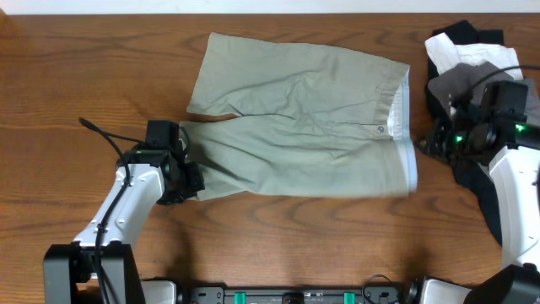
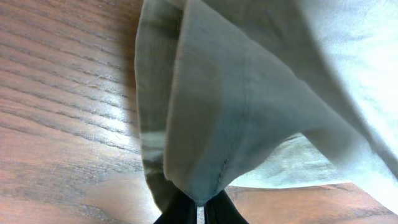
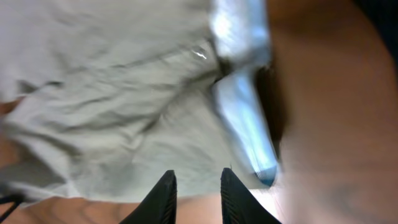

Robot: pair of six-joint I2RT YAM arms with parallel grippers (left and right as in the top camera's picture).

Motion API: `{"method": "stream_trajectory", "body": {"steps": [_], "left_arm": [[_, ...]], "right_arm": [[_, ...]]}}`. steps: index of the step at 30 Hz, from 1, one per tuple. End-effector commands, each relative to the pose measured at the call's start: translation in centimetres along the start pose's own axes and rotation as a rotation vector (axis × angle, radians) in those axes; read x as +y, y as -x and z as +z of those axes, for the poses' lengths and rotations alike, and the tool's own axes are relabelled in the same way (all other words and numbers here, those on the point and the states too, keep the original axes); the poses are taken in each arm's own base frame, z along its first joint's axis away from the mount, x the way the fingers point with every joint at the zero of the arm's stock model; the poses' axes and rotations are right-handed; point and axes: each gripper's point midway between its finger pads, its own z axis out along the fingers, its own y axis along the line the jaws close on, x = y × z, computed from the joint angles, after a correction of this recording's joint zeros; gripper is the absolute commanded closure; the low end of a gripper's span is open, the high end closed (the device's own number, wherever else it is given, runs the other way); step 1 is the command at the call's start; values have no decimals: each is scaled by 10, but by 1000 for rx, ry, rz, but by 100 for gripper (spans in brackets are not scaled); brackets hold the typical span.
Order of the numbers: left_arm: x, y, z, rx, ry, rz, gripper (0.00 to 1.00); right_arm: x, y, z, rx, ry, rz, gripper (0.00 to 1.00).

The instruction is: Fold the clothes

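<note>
The light khaki-green shorts (image 1: 304, 127) lie spread across the table, waistband and button (image 1: 380, 130) to the right, legs to the left. My left gripper (image 1: 192, 179) is shut on the hem of the near leg. In the left wrist view the cloth (image 2: 249, 93) rises in a fold out of the pinched fingertips of that gripper (image 2: 200, 211). My right gripper (image 1: 428, 145) hovers just right of the waistband. In the right wrist view its fingers (image 3: 196, 186) stand apart with nothing between them, short of the shorts (image 3: 112, 93) and their white inner lining (image 3: 242, 118).
A heap of black and white garments (image 1: 472, 46) with a dark grey piece (image 1: 462, 83) lies at the back right, under and behind the right arm. A black cable (image 1: 101, 131) runs off the left arm. Bare wooden table (image 1: 84, 67) surrounds the shorts.
</note>
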Motion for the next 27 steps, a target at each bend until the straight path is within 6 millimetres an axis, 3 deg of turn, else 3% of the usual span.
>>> {"method": "stream_trajectory", "body": {"steps": [1,8,17,22,27], "left_arm": [[-1,9,-6,-39,0,0,94],[-4,16,-6,-67,-9,3,94],[-5,19,-7,-79,-14,4,94],[-5,19,-7,-79,-14,4,94],[-5,19,-7,-78,-14,4,94]], "right_arm": [[-38,-12,-1,50,-197,48,75],[-50,-49,8,195,-242,96,72],[-59,-93,38,304,-211,121,60],[-61,-104,67,281,-190,76,39],[-63,-101,88,211,-168,15,30]]}}
